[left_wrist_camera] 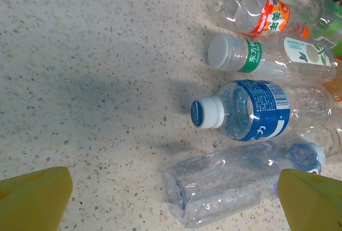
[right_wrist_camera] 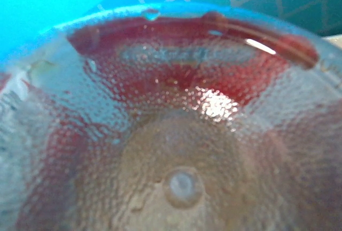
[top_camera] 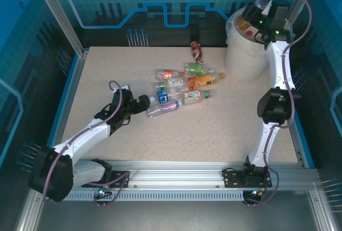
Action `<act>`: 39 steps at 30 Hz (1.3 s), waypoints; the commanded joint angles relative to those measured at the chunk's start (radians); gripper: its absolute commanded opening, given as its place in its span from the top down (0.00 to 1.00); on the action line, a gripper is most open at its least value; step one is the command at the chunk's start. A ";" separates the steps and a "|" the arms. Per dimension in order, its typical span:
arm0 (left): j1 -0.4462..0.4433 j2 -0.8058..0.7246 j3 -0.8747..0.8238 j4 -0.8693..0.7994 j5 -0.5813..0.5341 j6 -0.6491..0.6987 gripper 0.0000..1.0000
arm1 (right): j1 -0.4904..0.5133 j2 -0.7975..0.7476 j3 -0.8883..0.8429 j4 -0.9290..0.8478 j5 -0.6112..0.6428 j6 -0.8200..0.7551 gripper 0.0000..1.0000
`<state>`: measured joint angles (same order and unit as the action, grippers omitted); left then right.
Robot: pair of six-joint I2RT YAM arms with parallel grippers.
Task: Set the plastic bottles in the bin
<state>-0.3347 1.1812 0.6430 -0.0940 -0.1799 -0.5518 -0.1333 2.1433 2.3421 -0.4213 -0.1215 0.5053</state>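
Note:
Several plastic bottles lie in a cluster mid-table (top_camera: 181,86). My left gripper (top_camera: 140,104) (left_wrist_camera: 173,201) is open, its yellow fingers (left_wrist_camera: 32,199) spread either side of a clear crushed bottle (left_wrist_camera: 235,183) (top_camera: 160,110) lying on the table. Beyond it lie a blue-label bottle (left_wrist_camera: 251,110), a white-capped green-banded one (left_wrist_camera: 267,54) and a red-orange-label one (left_wrist_camera: 256,14). My right gripper (top_camera: 255,13) hangs over the cream-white bin (top_camera: 243,54) at the back right. A red-labelled bottle's dimpled base (right_wrist_camera: 181,183) sits right against its camera, hiding the fingers.
A brown bottle (top_camera: 197,51) lies apart near the back edge, left of the bin. Blue-edged frame rails border the speckled table (top_camera: 107,70). Bare tabletop lies left of and in front of the cluster.

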 commanded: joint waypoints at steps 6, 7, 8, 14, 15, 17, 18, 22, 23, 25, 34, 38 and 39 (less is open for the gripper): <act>0.048 0.092 0.077 -0.007 0.192 0.002 0.01 | 0.067 0.075 0.120 -0.158 0.087 -0.147 0.30; 0.049 0.100 0.082 -0.007 0.201 0.007 0.01 | 0.073 0.075 0.120 -0.160 0.101 -0.159 0.29; 0.049 0.106 0.084 -0.005 0.211 0.012 0.01 | 0.079 0.075 0.122 -0.164 0.111 -0.165 0.28; 0.054 0.117 0.090 0.012 0.249 0.042 0.01 | 0.089 0.060 0.133 -0.187 0.102 -0.167 0.18; 0.054 0.116 0.089 0.016 0.255 0.045 0.01 | 0.089 0.054 0.132 -0.191 0.097 -0.164 0.17; 0.056 0.115 0.089 0.027 0.267 0.053 0.01 | 0.089 0.044 0.132 -0.192 0.091 -0.158 0.15; 0.056 0.117 0.087 0.035 0.275 0.057 0.01 | 0.089 0.039 0.132 -0.194 0.089 -0.156 0.14; 0.057 0.137 0.097 0.045 0.303 0.060 0.01 | 0.089 0.019 0.130 -0.201 0.089 -0.145 0.08; 0.057 0.143 0.100 0.045 0.306 0.061 0.01 | 0.090 0.014 0.129 -0.201 0.087 -0.144 0.07; 0.057 0.158 0.105 0.049 0.317 0.063 0.01 | 0.088 0.001 0.124 -0.206 0.081 -0.145 0.05; 0.065 0.271 0.165 0.080 0.383 0.079 0.01 | 0.089 -0.136 -0.005 -0.178 0.010 -0.157 0.00; 0.068 0.326 0.187 0.122 0.439 0.091 0.01 | 0.090 -0.245 -0.142 -0.115 -0.035 -0.184 0.00; 0.069 0.340 0.192 0.130 0.452 0.089 0.01 | 0.091 -0.273 -0.172 -0.106 -0.044 -0.191 0.00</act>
<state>-0.2760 1.4906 0.7994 -0.0086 0.2008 -0.4908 -0.0528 1.9499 2.2246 -0.5819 -0.1101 0.3454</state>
